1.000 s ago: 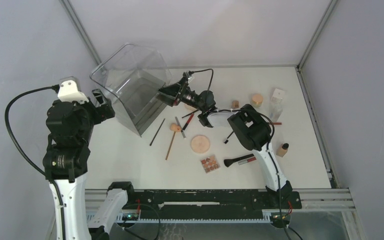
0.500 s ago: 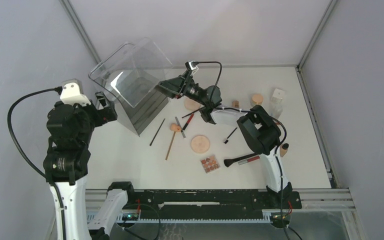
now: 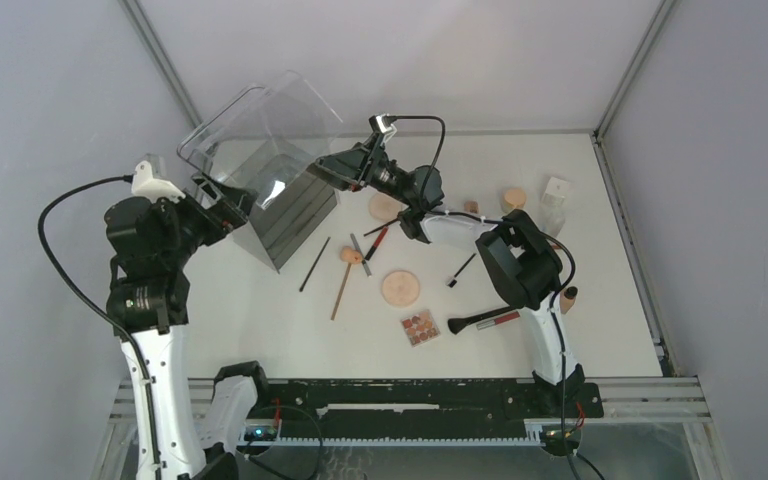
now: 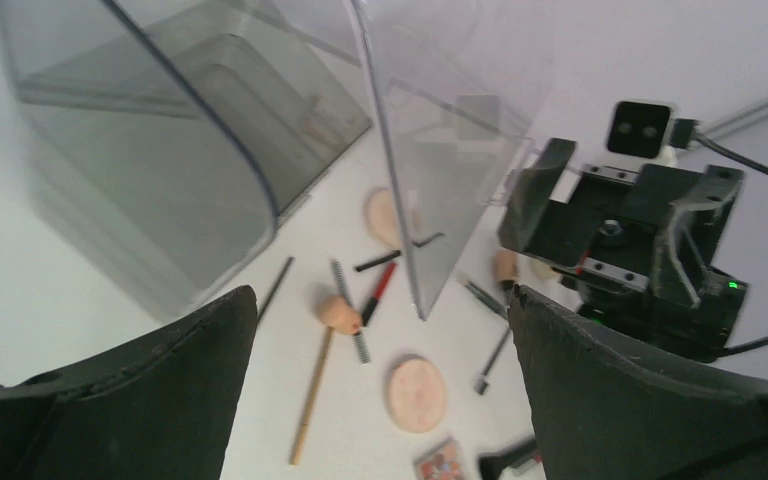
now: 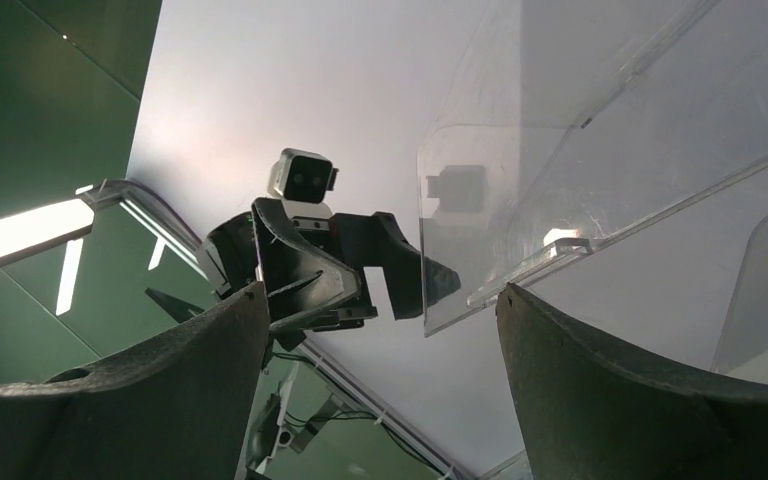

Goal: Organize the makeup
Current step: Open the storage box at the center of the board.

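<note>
Clear box point(image 3: 282, 208) with lid point(image 3: 270, 115) up, right gripper point(image 3: 325, 172) at its edge, left gripper point(image 3: 222, 203) beside, both jaws wide, makeup point(image 3: 400, 288) on table point(image 3: 260, 320).

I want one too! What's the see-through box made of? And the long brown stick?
The see-through box looks like clear, glossy hard plastic, maybe acrylic: things show through its walls, and they catch glare. The long brown stick looks like dull wood, though painted plastic is possible.

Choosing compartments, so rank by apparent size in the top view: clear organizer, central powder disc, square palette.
1. clear acrylic organizer, by far
2. round peach powder disc
3. square palette, only slightly smaller-looking than the disc
</note>
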You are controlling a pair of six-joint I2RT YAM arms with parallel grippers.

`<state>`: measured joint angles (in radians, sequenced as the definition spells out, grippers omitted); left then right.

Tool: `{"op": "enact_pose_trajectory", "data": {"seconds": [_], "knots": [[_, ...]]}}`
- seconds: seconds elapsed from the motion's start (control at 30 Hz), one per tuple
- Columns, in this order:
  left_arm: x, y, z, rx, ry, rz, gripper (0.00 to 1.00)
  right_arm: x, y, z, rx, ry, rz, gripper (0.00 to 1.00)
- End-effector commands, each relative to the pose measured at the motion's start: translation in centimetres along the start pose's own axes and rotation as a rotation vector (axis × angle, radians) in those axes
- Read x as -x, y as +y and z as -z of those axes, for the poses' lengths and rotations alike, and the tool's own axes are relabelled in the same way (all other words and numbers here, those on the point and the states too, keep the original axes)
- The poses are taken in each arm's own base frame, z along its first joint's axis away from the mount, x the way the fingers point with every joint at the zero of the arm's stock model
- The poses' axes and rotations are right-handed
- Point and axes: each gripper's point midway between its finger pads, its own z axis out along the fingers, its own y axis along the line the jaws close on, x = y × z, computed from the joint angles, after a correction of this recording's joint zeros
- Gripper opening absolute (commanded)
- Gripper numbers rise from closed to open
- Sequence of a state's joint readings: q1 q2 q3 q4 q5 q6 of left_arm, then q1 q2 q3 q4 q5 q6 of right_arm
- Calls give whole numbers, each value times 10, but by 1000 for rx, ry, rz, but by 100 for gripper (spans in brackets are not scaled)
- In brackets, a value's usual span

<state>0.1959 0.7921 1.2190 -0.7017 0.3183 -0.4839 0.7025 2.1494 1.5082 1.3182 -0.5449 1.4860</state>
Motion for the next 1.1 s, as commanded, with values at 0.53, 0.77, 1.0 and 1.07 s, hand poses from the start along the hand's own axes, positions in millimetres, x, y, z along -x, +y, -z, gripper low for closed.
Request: {"op": "enact_pose_trajectory", "data": {"seconds": [0.53, 0.77, 1.0, 1.07], "knots": [[44, -88, -7, -519, -85, 190, 96, 5, 45, -13, 98, 8, 91, 90], [87, -94, -5, -516, -201, 106, 96, 1, 40, -9, 77, 22, 82, 90], [123, -77, -8, -437, -316, 81, 97, -5, 43, 0, 53, 43, 103, 90], [131, -70, -9, -409, -347, 78, 97, -7, 43, 3, 40, 50, 112, 90]]}}
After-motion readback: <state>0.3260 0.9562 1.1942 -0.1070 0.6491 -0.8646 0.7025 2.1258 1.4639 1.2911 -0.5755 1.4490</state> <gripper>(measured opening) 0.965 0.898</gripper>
